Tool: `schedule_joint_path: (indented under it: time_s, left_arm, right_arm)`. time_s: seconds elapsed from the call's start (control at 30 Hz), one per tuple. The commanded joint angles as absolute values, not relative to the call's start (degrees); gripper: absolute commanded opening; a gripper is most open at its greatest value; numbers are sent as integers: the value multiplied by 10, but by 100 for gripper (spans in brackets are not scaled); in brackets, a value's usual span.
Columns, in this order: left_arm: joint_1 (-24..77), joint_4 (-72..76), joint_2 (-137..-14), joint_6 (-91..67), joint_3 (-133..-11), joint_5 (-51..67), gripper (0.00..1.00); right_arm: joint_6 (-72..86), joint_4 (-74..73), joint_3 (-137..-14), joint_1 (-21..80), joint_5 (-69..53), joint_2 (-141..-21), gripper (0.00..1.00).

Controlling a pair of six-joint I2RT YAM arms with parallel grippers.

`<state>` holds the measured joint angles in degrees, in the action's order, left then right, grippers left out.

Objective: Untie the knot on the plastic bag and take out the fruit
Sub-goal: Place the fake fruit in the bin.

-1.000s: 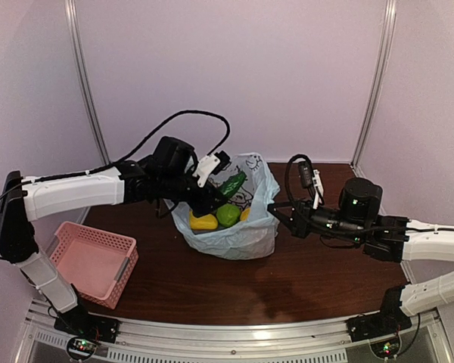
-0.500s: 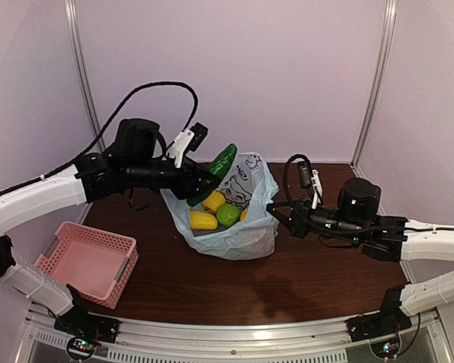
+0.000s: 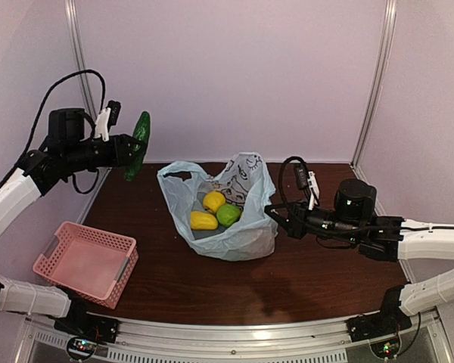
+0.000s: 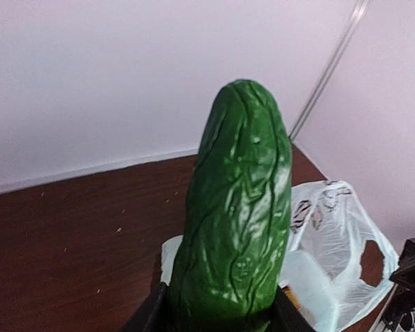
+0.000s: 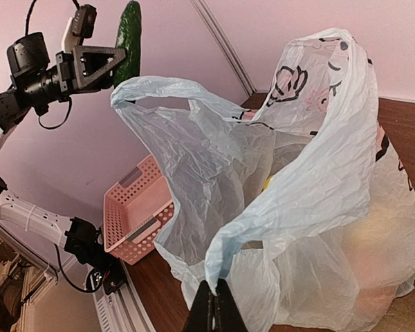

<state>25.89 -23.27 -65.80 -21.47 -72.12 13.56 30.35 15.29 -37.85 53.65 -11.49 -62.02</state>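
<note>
Prints on the plastic bag (image 3: 246,236) are dark cartoon drawings, eyes and curly outlines on its far wall; whether any of it is lettering cannot be told.

The bag sits on the dark wooden table (image 3: 287,283), thin, crinkled, pale blue and see-through. Its mouth gapes upward and its two handle loops stand apart. The right gripper (image 3: 271,210) is at the bag's right side, its jaws pressed together on a fold of the rim there; the right wrist view shows the plastic rising out of the closed tips.

Inside the bag lie two yellow fruits (image 3: 214,200), one oval and lower on the left, with a round green fruit (image 3: 228,215) touching them on the right.

The left gripper (image 3: 129,153) is well to the left of the bag and high above the table, well in front of the back wall. Its jaws stand partly apart, clamped around the middle of a dark green cucumber (image 3: 139,140), which points up with a slight tilt. The skin of it is glossy and wrinkled, with raised veins.

A pink perforated basket (image 3: 87,261) lies on the table to the left of the bag, nearer the arm bases.
</note>
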Motion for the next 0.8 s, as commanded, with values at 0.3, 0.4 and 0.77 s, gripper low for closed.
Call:
schedule_joint_path:
  time_s: [0.3, 0.4, 0.77]
  left_arm:
    - [68, -222, -451, -400, -399, 18, 36]
    - [58, -233, -406, -436, -350, 12, 36]
    - [58, -329, -315, -562, -277, -96, 34]
  right_arm:
    - [306, 153, -376, 534, -101, -625, 0]
    - [307, 155, -374, 533, -100, -626, 0]
    - [310, 159, -371, 532, -102, -630, 0]
